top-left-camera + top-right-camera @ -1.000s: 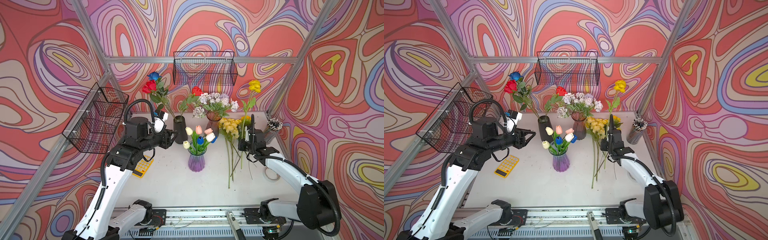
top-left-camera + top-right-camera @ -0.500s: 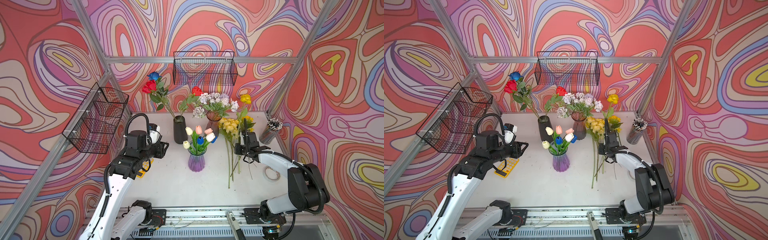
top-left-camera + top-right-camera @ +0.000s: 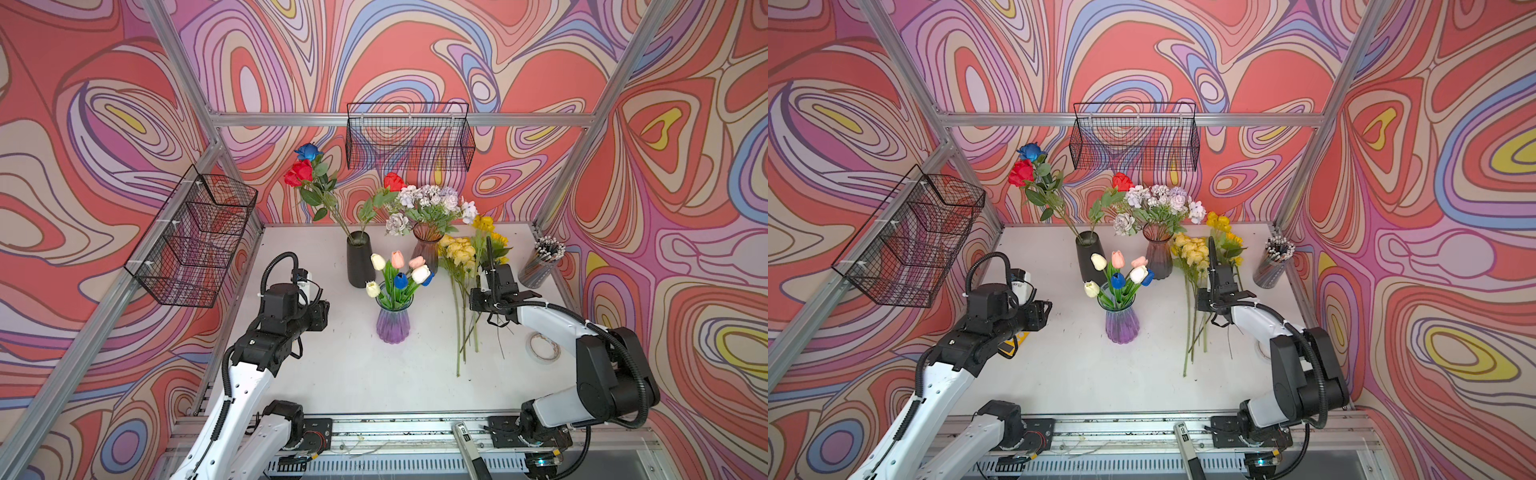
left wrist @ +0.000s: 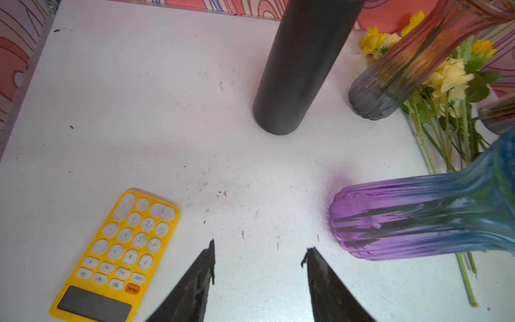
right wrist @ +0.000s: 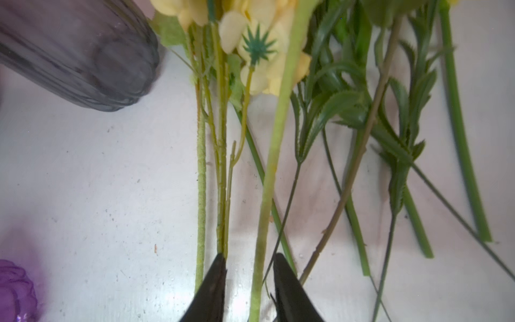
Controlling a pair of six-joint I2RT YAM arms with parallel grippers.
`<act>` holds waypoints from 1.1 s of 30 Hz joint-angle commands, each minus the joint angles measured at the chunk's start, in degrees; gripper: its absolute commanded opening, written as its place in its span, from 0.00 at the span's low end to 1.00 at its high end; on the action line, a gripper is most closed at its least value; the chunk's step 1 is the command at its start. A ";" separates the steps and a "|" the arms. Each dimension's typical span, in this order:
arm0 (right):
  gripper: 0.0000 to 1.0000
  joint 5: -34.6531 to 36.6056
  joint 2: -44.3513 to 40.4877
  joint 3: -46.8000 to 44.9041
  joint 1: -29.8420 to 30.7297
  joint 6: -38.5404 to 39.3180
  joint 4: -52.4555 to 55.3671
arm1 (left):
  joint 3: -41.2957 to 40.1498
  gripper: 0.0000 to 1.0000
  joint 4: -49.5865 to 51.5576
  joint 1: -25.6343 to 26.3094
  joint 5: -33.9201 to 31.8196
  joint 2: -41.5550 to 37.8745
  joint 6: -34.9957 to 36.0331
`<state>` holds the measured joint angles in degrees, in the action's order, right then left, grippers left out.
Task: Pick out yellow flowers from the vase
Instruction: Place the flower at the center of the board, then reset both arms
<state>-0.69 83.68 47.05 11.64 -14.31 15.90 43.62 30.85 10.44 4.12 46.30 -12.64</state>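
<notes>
The front of the white table (image 3: pixel 353 386) is bare. In the middle, the purple vase (image 3: pixel 392 322), black vase (image 3: pixel 360 266) and brown vase (image 3: pixel 426 251) stand close together. The yellow flowers (image 3: pixel 459 253) lie just beside them, blocking the right side. A yellow calculator (image 4: pixel 117 245) lies on the left.

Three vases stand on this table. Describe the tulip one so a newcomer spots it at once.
On the white table, three vases stand near the middle. The tulip vase is closest to the robot, ahead of the black vase and the smoky glass vase. It alone is ribbed purple glass, holding white, pink and blue tulips.
</notes>
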 commanded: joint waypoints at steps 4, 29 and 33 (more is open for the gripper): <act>0.52 0.95 -5.60 0.74 -0.19 3.27 -1.78 | -5.10 0.63 -8.48 -0.24 -5.94 1.40 -0.65; 0.98 23.27 -1.77 -32.81 -0.28 14.41 -76.54 | -23.98 0.88 -71.86 -1.94 -23.34 29.35 12.98; 0.98 23.29 4.88 -31.55 -0.82 16.90 -85.29 | -23.77 0.90 -81.91 -3.46 -21.13 36.70 14.52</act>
<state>22.11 85.69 14.66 11.25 -0.43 -58.22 20.47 -38.44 8.01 -17.80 79.26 -0.60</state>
